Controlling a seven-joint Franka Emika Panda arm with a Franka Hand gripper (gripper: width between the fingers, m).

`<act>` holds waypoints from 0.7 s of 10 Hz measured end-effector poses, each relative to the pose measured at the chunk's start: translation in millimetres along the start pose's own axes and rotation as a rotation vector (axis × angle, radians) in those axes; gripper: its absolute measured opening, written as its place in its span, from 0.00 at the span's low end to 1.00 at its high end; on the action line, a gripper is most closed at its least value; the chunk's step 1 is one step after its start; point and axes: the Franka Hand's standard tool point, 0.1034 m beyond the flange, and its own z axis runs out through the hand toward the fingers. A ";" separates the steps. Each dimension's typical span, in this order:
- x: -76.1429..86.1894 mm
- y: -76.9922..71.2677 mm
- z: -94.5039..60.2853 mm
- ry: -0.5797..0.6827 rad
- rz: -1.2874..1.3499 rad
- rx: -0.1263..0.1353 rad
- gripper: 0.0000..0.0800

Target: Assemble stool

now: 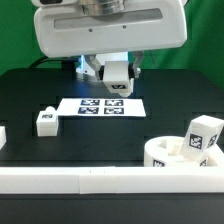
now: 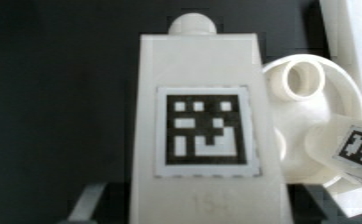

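A: Currently: fingers (image 2: 85,205) half closed, gripping a tagged leg (image 2: 204,120), aloft near the counter's (image 1: 30,90) far edge.
B: The seat (image 1: 165,153) lies at the front edge, exterior view's right, another leg (image 1: 203,135) standing on it. Next, probably: carry over, align, press in.

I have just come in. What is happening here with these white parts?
The arm is putting white furniture parts together. Its gripper is shut on one leg, near the marker board. The seat lies by the front rail, on the exterior view's right, with a second leg set on it. A third leg lies loose on the exterior view's left.
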 end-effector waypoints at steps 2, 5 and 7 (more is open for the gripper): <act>7.7 -8.9 1.2 0.126 0.021 0.025 0.42; 33.0 -34.6 -20.4 0.327 0.056 0.062 0.42; 37.6 -50.1 -18.1 0.511 0.065 0.027 0.42</act>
